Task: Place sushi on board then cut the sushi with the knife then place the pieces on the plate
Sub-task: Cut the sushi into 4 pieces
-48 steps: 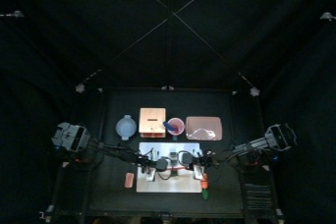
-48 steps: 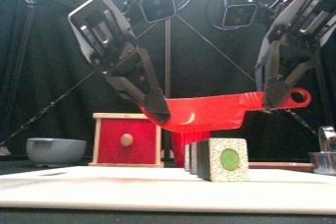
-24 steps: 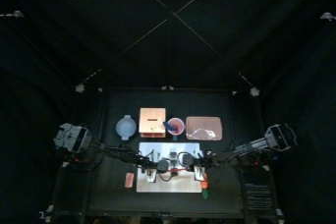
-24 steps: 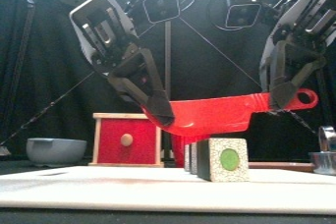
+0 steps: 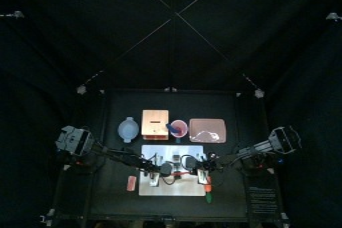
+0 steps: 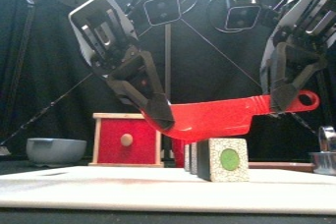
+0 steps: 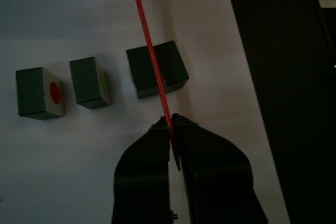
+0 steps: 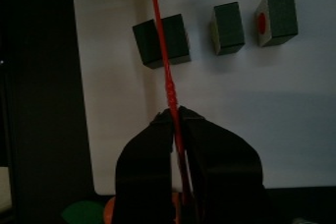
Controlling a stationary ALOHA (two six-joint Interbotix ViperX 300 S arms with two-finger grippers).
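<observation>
Sushi pieces (image 7: 90,81), three of them, lie in a row on the one white cutting board (image 7: 92,12) in the left wrist view, each apart from the next. One red knife (image 7: 149,51), seen edge-on as a thin line, crosses over the end piece nearest the left gripper (image 7: 171,128), whose jaws are pressed together on the blade.

In the right wrist view the three pieces again lie in a row. The knife runs across the end piece that lies nearest the right gripper (image 8: 175,120), whose jaws are clamped on the knife.

In the front view the pieces line up one behind another. Only the near one, with its green centre, shows whole, standing on the board right of the middle. The knife hangs roughly level just above it, gripped at its left end by the left gripper and near the ringed handle by the right one. The sushi sits below and between the two pairs of jaws. One wooden box (image 6: 128,140) with a red drawer front stands farther back on the left, and one blue-grey bowl (image 6: 55,149) at the far left.

From above, both grippers meet over the board at the near middle. Beyond it, left to right, are the bowl, the box, one red cup (image 5: 179,128) and one pink tray (image 5: 206,129).
</observation>
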